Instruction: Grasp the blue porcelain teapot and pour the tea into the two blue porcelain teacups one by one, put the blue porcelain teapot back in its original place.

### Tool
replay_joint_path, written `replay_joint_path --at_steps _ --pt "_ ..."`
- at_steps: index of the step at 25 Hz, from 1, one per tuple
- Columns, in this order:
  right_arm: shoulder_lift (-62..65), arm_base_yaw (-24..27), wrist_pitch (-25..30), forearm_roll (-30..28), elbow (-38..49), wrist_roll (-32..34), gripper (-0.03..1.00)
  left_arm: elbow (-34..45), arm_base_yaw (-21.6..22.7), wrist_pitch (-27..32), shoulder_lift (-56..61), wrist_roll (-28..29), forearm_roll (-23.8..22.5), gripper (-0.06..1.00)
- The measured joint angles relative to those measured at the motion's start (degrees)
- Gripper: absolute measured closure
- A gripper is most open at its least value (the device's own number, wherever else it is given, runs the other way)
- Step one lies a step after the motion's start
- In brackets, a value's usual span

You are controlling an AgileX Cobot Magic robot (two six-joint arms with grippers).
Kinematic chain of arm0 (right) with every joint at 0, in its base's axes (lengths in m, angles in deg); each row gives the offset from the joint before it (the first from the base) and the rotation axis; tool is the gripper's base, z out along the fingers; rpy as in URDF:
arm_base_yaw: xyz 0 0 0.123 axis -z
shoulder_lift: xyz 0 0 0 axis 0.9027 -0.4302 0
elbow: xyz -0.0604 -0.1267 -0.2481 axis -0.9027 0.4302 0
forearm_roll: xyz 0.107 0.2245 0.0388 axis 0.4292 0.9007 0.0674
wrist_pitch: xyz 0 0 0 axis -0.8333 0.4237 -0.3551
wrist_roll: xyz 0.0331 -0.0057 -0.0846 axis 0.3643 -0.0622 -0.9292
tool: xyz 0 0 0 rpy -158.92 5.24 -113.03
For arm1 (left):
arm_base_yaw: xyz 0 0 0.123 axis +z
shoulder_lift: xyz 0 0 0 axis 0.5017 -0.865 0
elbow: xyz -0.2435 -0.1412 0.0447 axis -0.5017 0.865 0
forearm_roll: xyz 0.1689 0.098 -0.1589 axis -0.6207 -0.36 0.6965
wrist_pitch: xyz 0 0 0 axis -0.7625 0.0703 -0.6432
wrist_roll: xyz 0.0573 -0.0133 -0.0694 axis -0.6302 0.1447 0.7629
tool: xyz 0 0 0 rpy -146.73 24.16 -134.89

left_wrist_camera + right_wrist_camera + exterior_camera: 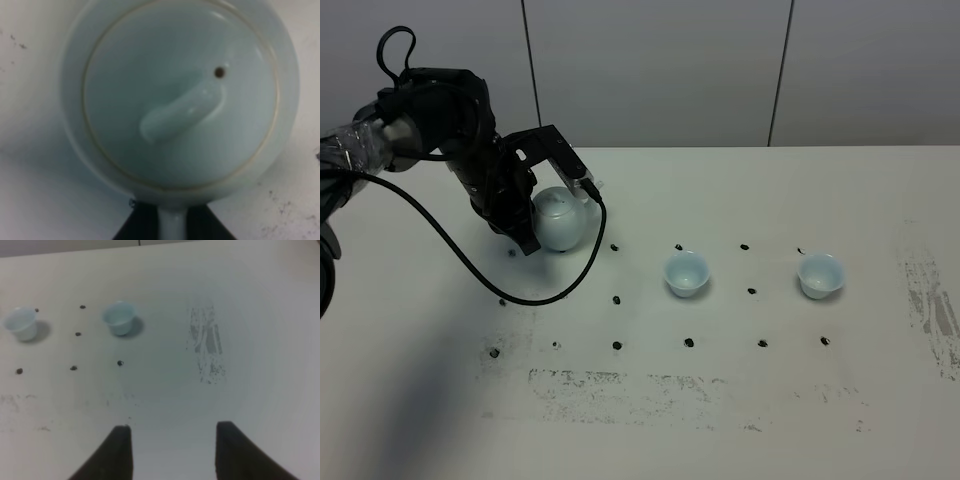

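The blue porcelain teapot is held just above the white table at the left, pale and round, with its lid on. My left gripper is at its left side, shut on the teapot's handle. In the left wrist view the teapot fills the frame, and the gripper has its dark fingers on either side of the handle. The two blue porcelain teacups stand upright to the right, well apart. My right gripper hangs open over bare table, with both teacups far ahead of it.
A black cable loops from the left arm across the table in front of the teapot. Small black dots mark a grid on the table. Scuffed grey patches lie at the right and along the front.
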Motion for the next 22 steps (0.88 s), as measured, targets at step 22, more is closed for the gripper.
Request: replay_joint_path --at_steps 22 --pt "0.0 0.0 -0.1 0.1 0.0 0.0 0.60 -21.2 -8.5 6.3 -0.9 -3.0 2.6 0.87"
